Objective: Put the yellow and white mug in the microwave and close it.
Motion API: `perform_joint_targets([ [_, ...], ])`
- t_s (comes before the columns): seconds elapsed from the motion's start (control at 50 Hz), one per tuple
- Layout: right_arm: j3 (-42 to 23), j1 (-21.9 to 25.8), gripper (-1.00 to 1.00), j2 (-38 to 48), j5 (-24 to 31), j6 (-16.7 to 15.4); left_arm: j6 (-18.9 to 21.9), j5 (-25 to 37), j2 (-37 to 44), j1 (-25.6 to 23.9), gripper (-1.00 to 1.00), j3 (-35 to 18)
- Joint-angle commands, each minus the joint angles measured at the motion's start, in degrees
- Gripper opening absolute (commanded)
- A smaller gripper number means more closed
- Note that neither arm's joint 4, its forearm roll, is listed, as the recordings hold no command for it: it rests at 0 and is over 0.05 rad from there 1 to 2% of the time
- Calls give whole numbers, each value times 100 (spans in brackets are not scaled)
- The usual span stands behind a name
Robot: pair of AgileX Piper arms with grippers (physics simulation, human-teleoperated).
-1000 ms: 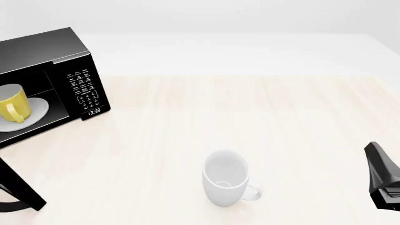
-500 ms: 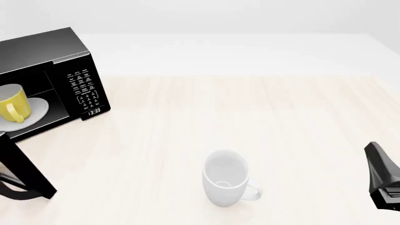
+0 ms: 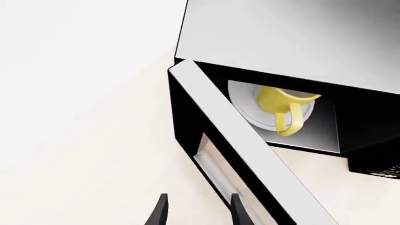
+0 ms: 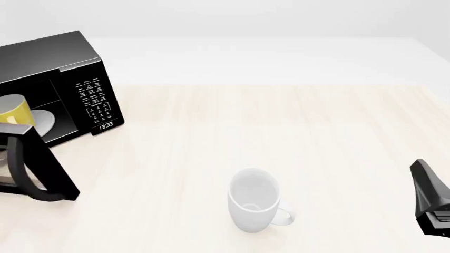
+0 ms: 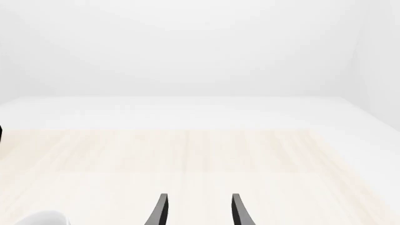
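Now: microwave door swung further shut than half a second ago, hiding the lower part of the yellow and white mug on the turntable. Left gripper jaws parted, empty, beside door; right gripper likewise, mostly off-frame.

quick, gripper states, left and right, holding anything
Left gripper: open, holding nothing, by the microwave door.
Right gripper: open, holding nothing, above the table.
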Motion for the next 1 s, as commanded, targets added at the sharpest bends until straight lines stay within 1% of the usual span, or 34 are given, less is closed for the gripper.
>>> perform_joint_targets([
  [0.02,0,0,100,0,0,0,-125,-42,48,-215,100,-58],
  [0.52,0,0,100,0,0,0,-191,-92,44,-454,100,-192],
  [0.72,0,0,100,0,0,0,-189,-193,84,-559,100,-220],
  [0.8,0,0,100,0,0,0,-191,-273,93,-678,100,-202],
  [1.0,0,0,100,0,0,0,-213,-420,279,-806,100,-279],
])
